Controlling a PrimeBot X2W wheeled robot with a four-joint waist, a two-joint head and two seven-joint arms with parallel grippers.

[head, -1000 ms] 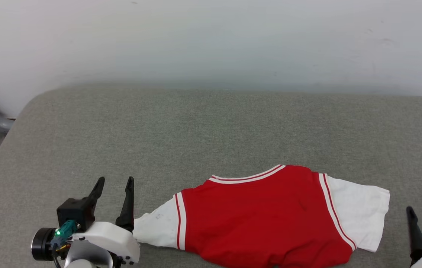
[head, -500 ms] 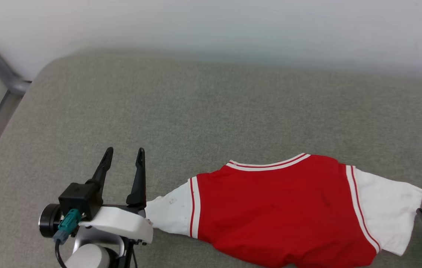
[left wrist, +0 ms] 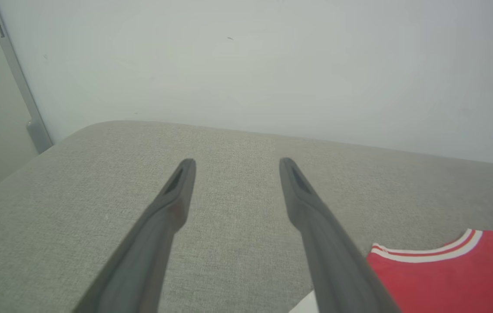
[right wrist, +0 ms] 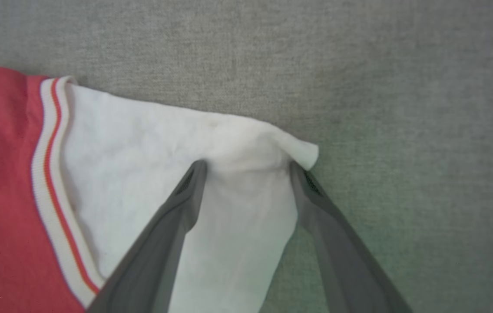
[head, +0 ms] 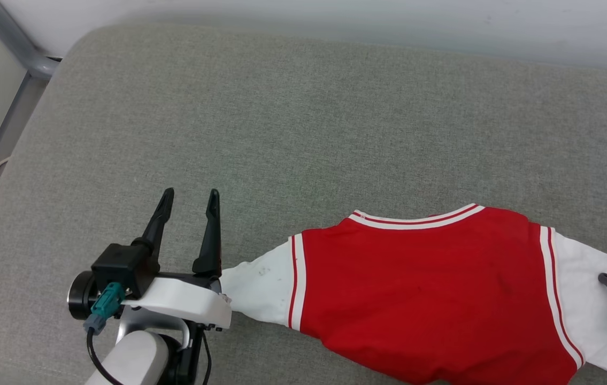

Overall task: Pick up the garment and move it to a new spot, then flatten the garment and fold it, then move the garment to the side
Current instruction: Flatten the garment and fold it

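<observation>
Right tool (right wrist: 247,166) straddles sleeve (right wrist: 142,143) of garment (head: 431,299); left tool (head: 190,193) beside.

The garment (head: 431,299) is bright red with white sleeves and red-and-white striped trim at collar and sleeve seams. The counter (head: 303,117) is mottled grey fabric. The left gripper (head: 191,193) is black, its mount (head: 175,307) white, its connector (head: 101,314) teal.

garment (head: 431,299): red jersey shirt, white sleeves, red-and-white striped trim
state: unfolded, lying flat, left sleeve bunched narrow
place: near side of grey cushion (head: 282,117), collar facing away
</observation>
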